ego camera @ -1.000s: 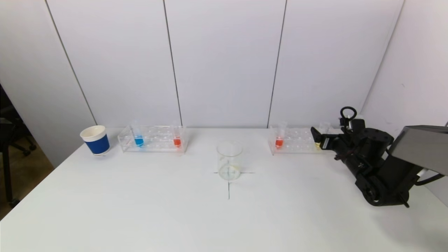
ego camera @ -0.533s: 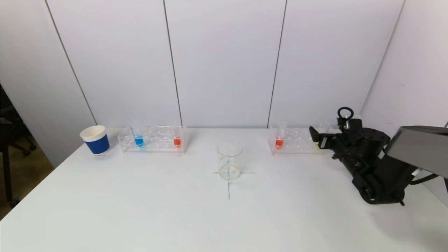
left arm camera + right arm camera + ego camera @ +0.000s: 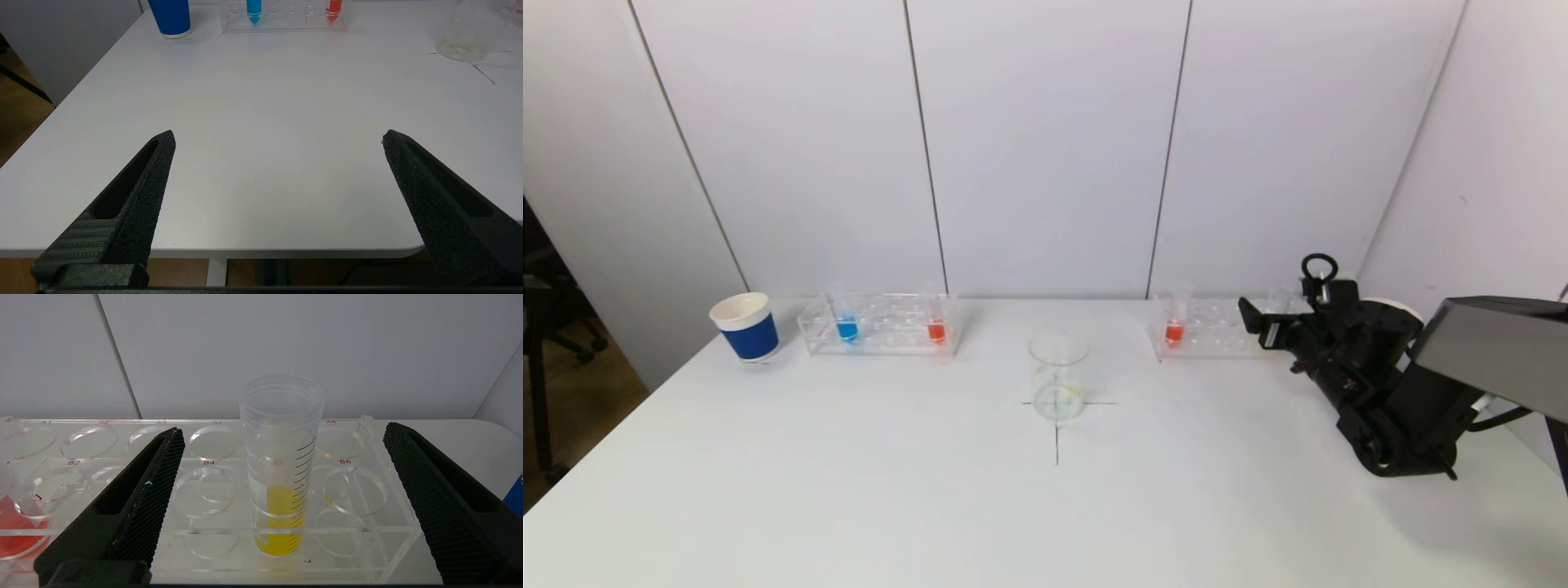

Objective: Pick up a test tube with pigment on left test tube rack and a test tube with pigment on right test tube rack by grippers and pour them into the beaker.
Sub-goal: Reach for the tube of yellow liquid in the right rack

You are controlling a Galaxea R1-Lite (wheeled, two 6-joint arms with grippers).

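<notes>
A: Bench (image 3: 849, 490), left to right?

B: Far left — a blue cup (image 3: 744, 327) with a white rim, upright, just beside the left rack (image 3: 880, 325). That clear rack stands near the back wall and holds a blue tube (image 3: 846, 323) toward its left end and a red tube (image 3: 936, 325) toward its right end, both upright.

A: Left tool?

B: Left tool (image 3: 278, 136) is out of the head view. Its wrist camera shows both fingers spread wide over the near edge of the bench, nothing between them, well apart from the rack.

A: Centre?

B: The beaker (image 3: 1058, 374) stands upright on a cross mark drawn on the bench, between the two racks. It looks clear; a faint yellowish trace sits at its base.

A: Right side?

B: The right rack (image 3: 1209, 328) holds a second red tube (image 3: 1174, 327) at its left end. A yellow tube (image 3: 282, 473) sits toward the right end, upright in a front-row hole next to the hole labelled B6 — yellow pigment fills only its lower part.

A: Right tool?

B: Right tool (image 3: 282, 435) is at the right end of that rack, fingers wide, one on each side of the yellow tube. Neither finger touches it. The tube is seated in the rack.
</notes>
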